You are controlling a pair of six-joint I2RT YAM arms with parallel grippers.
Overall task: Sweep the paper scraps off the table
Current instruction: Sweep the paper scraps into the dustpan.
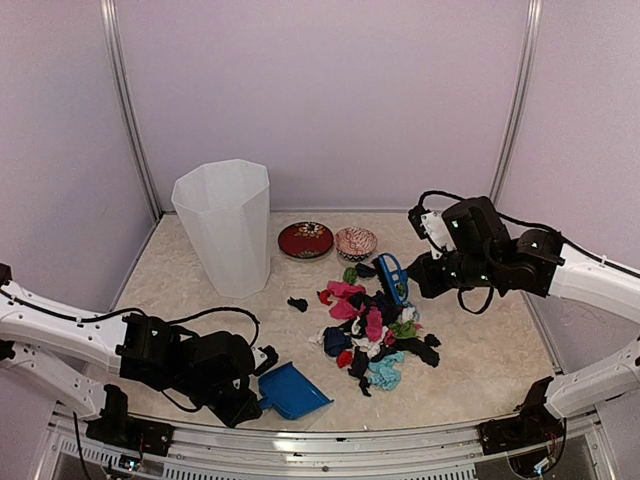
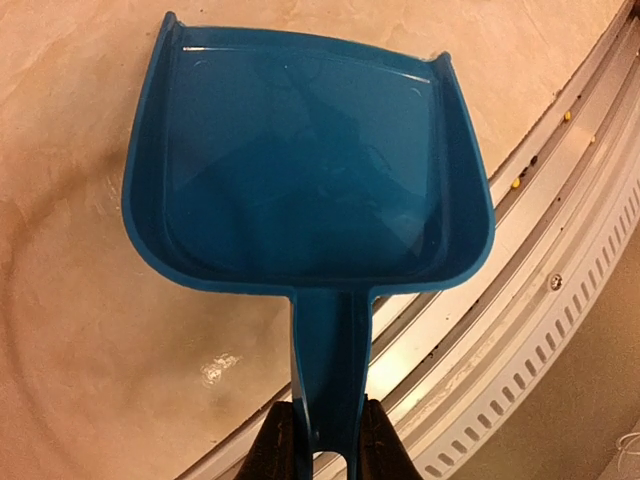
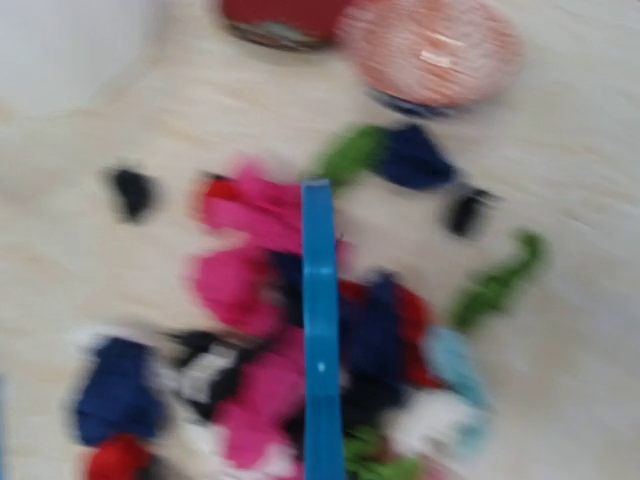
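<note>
- You have hardly any sweeping to show yet: the paper scraps (image 1: 372, 328) all lie on the table (image 1: 480, 350), heaped to the right of the white bin (image 1: 222, 225) and somewhat nearer the arms.
- One black scrap (image 1: 297, 303) sits apart, between the bin and the heap, and a green and a navy one lie at the heap's far edge, close to the two bowls (image 1: 330, 241) that stand just right of the bin.
- Your left gripper (image 2: 322, 440) is clamped on the handle of the blue dustpan (image 2: 300, 170). The pan is empty and rests at the table's near edge, in front of the bin and well apart from the heap.
- Your right gripper (image 1: 425, 275) is closed on the blue brush (image 1: 393, 277), which hangs over the far right side of the heap. The right wrist view is blurred, so you cannot tell whether the bristles touch the paper.
- Both tools are in hand, which I judge to be the only finished part.
- Left to do: bring the pan up to the heap, brush the scraps in, and fetch the stray ones.
</note>
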